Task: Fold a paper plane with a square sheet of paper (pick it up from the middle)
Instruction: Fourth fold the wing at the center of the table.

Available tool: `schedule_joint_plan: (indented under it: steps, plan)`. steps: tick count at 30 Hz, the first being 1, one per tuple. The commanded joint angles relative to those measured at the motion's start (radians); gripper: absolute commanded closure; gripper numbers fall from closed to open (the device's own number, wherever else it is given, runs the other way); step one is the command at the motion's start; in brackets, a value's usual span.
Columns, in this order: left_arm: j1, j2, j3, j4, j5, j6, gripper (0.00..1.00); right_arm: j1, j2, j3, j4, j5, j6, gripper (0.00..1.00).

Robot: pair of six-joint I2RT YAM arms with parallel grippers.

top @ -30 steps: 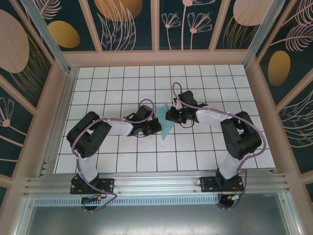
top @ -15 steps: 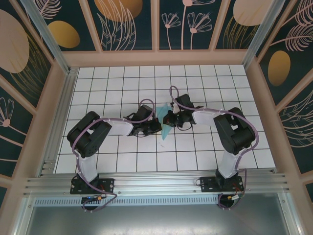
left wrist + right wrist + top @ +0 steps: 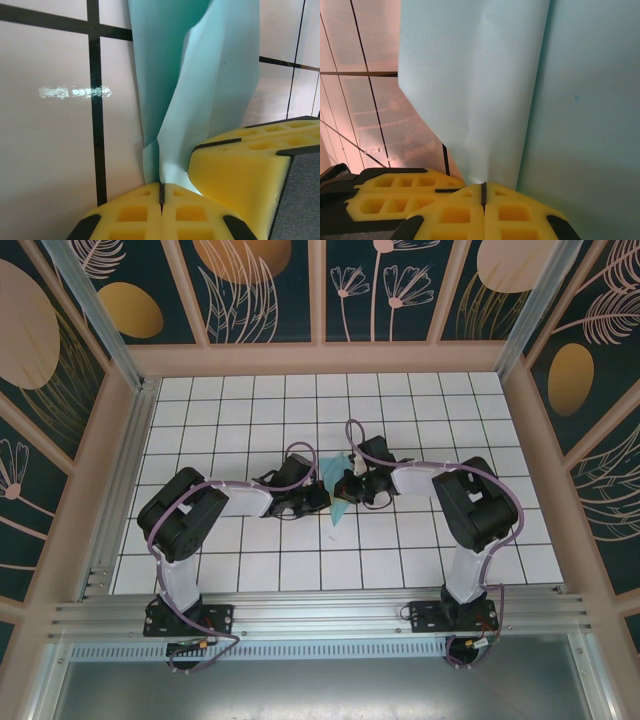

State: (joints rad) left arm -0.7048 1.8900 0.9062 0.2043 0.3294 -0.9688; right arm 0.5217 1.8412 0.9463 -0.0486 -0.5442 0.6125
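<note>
The square sheet of paper, light teal, now stands folded as a slim pointed paper plane [image 3: 339, 502] at the middle of the tiled table, its tip toward the near edge. My left gripper [image 3: 320, 497] is shut on its left side. In the left wrist view the yellow fingertips [image 3: 161, 186] pinch a lower fold of the paper plane [image 3: 200, 75]. My right gripper [image 3: 347, 484] is shut on its right side. In the right wrist view the closed jaws [image 3: 483, 188] nip the edge of a raised flap of the paper plane [image 3: 480, 85]. The two grippers nearly touch.
The white grid table [image 3: 250, 400] is fenced by a wooden frame, with an aluminium rail [image 3: 320, 615] along the near edge. In each wrist view the other gripper's yellow finger [image 3: 245, 165] [image 3: 385, 200] crowds in close beside the paper.
The right gripper has moved a little left onto the paper and closed on it. The left gripper has stayed shut on the paper in place.
</note>
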Motion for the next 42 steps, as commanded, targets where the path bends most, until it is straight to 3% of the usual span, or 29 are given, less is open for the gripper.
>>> schedule_joint_plan:
  steps: [1,13,23,42]
  plan:
    - [0.006,0.050,-0.006,-0.092,-0.047,0.018,1.00,0.003,0.027,-0.020,0.011,-0.013,0.012,0.98]
    - [0.006,0.047,-0.007,-0.094,-0.058,0.012,1.00,-0.011,0.037,-0.056,0.067,-0.051,0.021,0.97]
    - [0.007,0.050,0.000,-0.105,-0.056,0.017,1.00,-0.034,-0.099,-0.097,0.085,-0.095,0.017,0.94]
    - [0.006,0.045,0.005,-0.109,-0.057,0.016,1.00,-0.003,0.010,-0.107,0.048,-0.102,0.007,0.96]
